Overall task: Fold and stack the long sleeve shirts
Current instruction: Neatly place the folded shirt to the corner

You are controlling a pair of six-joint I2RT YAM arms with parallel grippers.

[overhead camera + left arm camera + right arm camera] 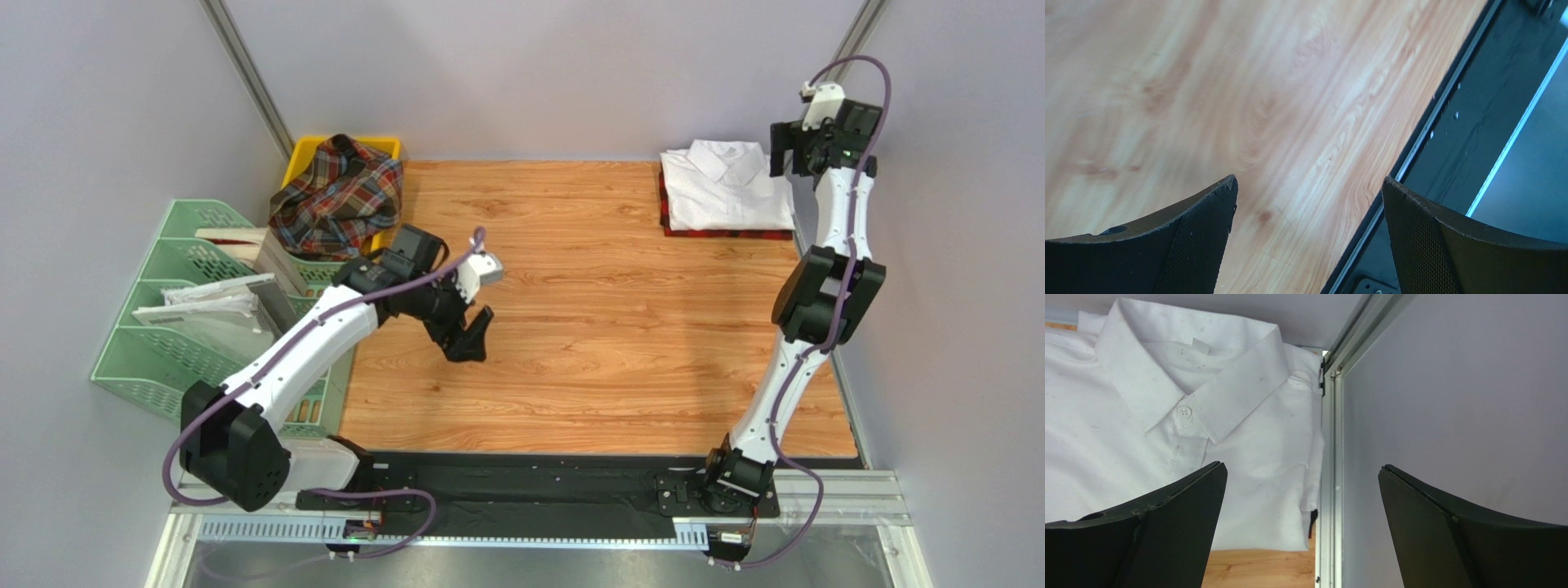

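At the table's back right a folded white long sleeve shirt lies collar up on a red-and-black checked shirt, of which only the edge shows. A darker tartan shirt sits bunched in the yellow bin at the back left. My right gripper hangs open just right of the stack. In the right wrist view the white shirt lies beyond the gripper, with nothing between the fingers. My left gripper is open and empty above bare wood left of centre, near the table's front edge in the left wrist view.
A green file rack holding thin white sheets stands left of the wooden table. A metal frame post and grey wall are close beside my right gripper. A black base rail runs along the near edge.
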